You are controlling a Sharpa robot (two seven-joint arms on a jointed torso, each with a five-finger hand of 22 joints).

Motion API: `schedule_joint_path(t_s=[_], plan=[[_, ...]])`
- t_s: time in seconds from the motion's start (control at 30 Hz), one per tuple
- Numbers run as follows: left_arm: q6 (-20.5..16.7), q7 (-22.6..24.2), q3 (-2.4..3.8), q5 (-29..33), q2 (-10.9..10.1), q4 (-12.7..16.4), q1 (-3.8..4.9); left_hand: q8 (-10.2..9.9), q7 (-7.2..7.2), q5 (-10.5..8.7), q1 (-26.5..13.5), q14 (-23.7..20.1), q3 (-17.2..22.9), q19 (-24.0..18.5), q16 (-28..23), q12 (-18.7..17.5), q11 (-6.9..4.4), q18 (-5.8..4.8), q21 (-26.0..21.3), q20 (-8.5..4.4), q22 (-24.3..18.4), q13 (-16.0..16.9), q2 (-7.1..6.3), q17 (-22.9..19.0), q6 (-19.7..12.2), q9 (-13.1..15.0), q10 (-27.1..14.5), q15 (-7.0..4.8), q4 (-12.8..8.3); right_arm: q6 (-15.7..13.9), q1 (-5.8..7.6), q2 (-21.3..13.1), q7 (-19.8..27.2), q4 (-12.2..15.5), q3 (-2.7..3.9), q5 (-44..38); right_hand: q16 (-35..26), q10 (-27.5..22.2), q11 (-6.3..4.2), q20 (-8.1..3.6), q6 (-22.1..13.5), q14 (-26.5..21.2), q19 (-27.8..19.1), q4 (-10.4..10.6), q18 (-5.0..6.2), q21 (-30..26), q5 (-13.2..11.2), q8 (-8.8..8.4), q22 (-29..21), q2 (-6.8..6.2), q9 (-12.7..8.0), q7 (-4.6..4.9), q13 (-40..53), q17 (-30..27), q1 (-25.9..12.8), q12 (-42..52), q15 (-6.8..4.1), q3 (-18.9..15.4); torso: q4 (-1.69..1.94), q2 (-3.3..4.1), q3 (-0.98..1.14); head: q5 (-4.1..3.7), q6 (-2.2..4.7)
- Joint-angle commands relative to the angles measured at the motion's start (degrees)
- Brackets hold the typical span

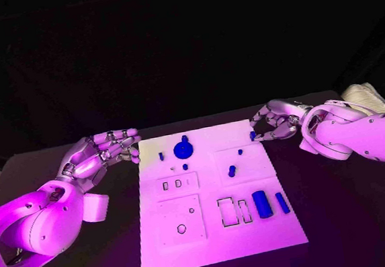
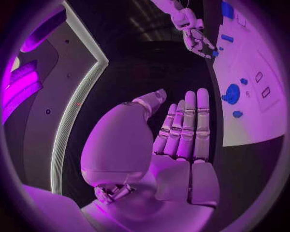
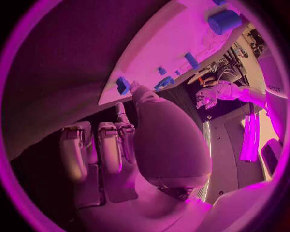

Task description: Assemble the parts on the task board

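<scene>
- Near edge of the task board (image 1: 220, 248): a flat, white, matt rectangular plate lying on the black table (image 1: 362, 217); its nearest strip is bare.
- Near-middle, right side: 2 blue upright-lying parts, a thick cylinder (image 1: 261, 203) and a slimmer bar (image 1: 282, 202), beside 2 empty rectangular slots (image 1: 233, 210).
- Near-middle, left side: a square panel with an oval hole (image 1: 181, 229).
- Centre: a short blue peg (image 1: 231, 170) on a raised square panel.
- Far side: a round blue disc (image 1: 184, 150) with a small knob, smooth and glossy.
- Left hand (image 1: 102, 154): hovers just beside the board's far left corner, fingers loosely bent, holding nothing.
- Right hand (image 1: 274, 123): at the far right corner, fingers curled toward a small blue piece (image 1: 252, 135) at the board edge; whether it pinches the piece cannot be told.
- Judgement: the step appears to be picking up this edge piece. A firm thumb-and-finger pinch and a straight lift should keep the small, smooth part from slipping.
</scene>
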Motion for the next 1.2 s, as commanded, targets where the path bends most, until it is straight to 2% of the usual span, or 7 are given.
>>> schedule_joint_path(t_s=[0.03,0.13,0.3,0.6,1.2], plan=[[1.12,0.42,0.03,-0.40,0.11,0.01,0.02,-0.29,-0.14,-0.19,-0.18,-0.30,0.23,-0.40,0.18,-0.05,0.06,0.75,0.34,0.14,0.05,0.04,0.25,0.01,0.20,-0.10,-0.28,0.10,-0.11,1.41,-0.14,0.26,0.43,-0.24,0.01,-0.17,0.16,6.08,0.40,0.48,0.05,5.41,6.09,-0.16,-0.82,0.25,0.35,0.06,15.08,0.32,-0.02,0.08,15.10,13.05,0.70,0.22,0.35,-0.02,0.06,0.00,0.02,-0.07,0.01],[1.09,0.41,0.03,-0.42,0.09,-0.04,0.02,-0.29,-0.14,-0.19,-0.18,-0.30,0.23,-0.40,0.18,-0.05,0.06,0.75,0.34,0.14,0.05,0.04,0.25,0.01,0.20,-0.10,-0.28,0.10,-0.11,1.36,-0.22,0.64,0.28,-0.59,0.01,-0.18,0.20,6.08,0.40,0.50,0.28,5.44,6.09,-0.14,-0.82,0.25,0.46,0.17,15.08,0.50,0.01,0.08,15.10,13.16,0.82,0.22,0.35,0.14,-0.05,-0.01,0.01,0.00,-0.06],[1.13,0.41,0.03,-0.55,0.17,-0.12,0.02,-0.29,-0.14,-0.19,-0.18,-0.30,0.23,-0.40,0.18,-0.05,0.06,0.75,0.34,0.14,0.05,0.04,0.25,0.01,0.20,-0.10,-0.28,0.10,-0.11,1.36,-0.39,1.27,-0.03,-1.12,0.00,-0.24,0.21,6.08,0.38,0.50,0.81,5.45,6.09,-0.06,-0.82,0.25,0.64,0.40,15.08,0.91,0.06,0.03,15.10,13.21,1.00,0.22,0.29,0.56,0.09,-0.03,0.03,0.03,-0.21],[1.15,0.39,0.03,-0.62,0.23,-0.26,0.01,-0.29,-0.14,-0.19,-0.18,-0.30,0.23,-0.40,0.18,-0.05,0.06,0.75,0.34,0.14,0.05,0.04,0.25,0.01,0.20,-0.10,-0.28,0.10,-0.11,1.40,-0.83,1.90,-0.42,-1.84,0.00,-0.48,0.26,6.08,0.11,0.28,2.33,5.48,6.09,0.04,-0.82,0.25,0.92,0.98,15.08,1.55,0.13,-0.31,15.10,13.36,1.31,0.22,-0.03,1.89,-0.07,-0.03,0.07,0.13,-0.35],[1.16,0.32,0.03,-0.63,0.25,-0.30,0.01,-0.30,-0.13,-0.18,-0.10,-0.36,0.35,-0.55,0.27,-0.05,0.07,0.75,0.60,0.14,0.21,0.04,0.25,-0.04,0.22,-0.10,-0.27,0.10,-0.23,1.71,-1.09,2.25,-1.06,-2.19,0.00,-1.30,0.32,6.08,-0.41,-0.19,4.12,5.53,6.09,0.03,-0.82,0.25,0.90,1.75,15.08,1.84,0.21,-0.91,15.10,13.56,1.32,0.22,-0.58,3.44,-0.02,-0.05,-0.01,0.07,-0.40]])
